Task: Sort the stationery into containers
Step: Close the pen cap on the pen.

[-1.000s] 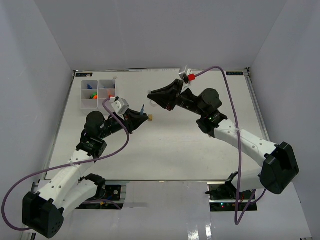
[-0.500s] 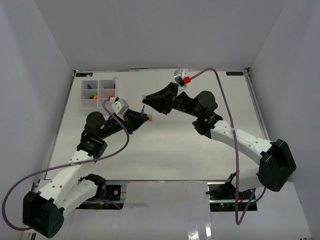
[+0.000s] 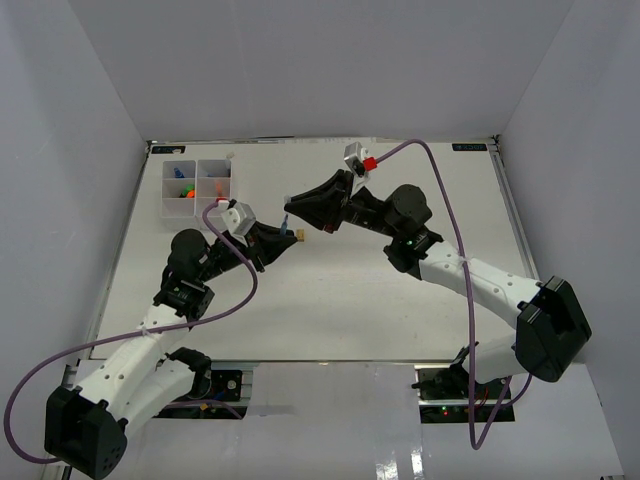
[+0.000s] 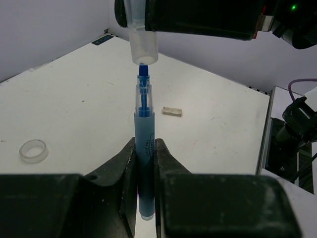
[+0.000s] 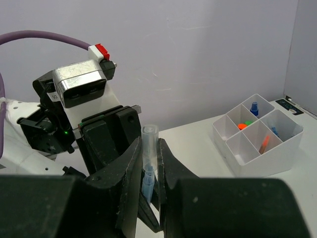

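My left gripper (image 3: 281, 233) is shut on a blue pen (image 4: 143, 124) and holds it upright above the table, tip up. My right gripper (image 3: 292, 201) is shut on a clear pen cap (image 4: 144, 47), held just over the pen's tip, which sits at the cap's open mouth. The right wrist view shows the cap (image 5: 149, 141) between my fingers with the blue pen (image 5: 147, 181) below it. The white six-compartment tray (image 3: 197, 200) stands at the far left and holds orange, green and blue items. A small tan block (image 3: 300, 235) lies beside the left gripper.
A clear tape ring (image 4: 33, 150) and a white eraser (image 4: 172, 111) lie on the white table beyond the pen. The tray also shows in the right wrist view (image 5: 257, 144). Grey walls enclose the table on three sides.
My right gripper has moved left with the cap, from apart to just above the pen tip. The left gripper has stayed nearly still with the pen.
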Robot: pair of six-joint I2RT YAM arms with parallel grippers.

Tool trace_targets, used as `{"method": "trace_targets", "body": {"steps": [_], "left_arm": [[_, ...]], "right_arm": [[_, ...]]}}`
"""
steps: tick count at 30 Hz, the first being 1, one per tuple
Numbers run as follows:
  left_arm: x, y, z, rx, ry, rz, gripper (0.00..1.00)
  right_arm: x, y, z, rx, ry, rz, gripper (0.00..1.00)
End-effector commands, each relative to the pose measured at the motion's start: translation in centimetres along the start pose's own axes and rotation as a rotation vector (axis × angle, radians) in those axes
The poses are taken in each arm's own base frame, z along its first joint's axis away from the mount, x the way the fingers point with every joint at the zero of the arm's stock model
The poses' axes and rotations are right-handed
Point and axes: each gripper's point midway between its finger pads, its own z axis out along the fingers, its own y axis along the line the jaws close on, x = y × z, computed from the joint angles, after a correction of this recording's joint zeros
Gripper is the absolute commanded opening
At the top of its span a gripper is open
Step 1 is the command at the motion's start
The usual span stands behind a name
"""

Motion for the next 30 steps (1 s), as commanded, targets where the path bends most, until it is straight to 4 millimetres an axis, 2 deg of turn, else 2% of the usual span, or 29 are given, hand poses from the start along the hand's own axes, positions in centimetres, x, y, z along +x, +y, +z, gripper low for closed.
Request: {"method": "trace_targets", "body": {"steps": [1, 23, 30], "left_arm": [[-0.8, -0.6, -0.2, 0.027, -0.029, 0.026, 0.0], [-1.9, -1.0, -0.4, 0.034, -0.088, 0.065, 0.0], [-2.8, -1.1, -0.2, 0.044, -0.14, 0.069, 0.0]], "right_arm": [[-1.4, 0.8, 0.2, -0.029, -0.049, -0.043, 0.14], [0.7, 1.5, 0.5, -0.061, -0.015, -0.005, 0.14], [1.0, 1.8, 0.3, -0.075, -0.018, -0.002, 0.19]]}}
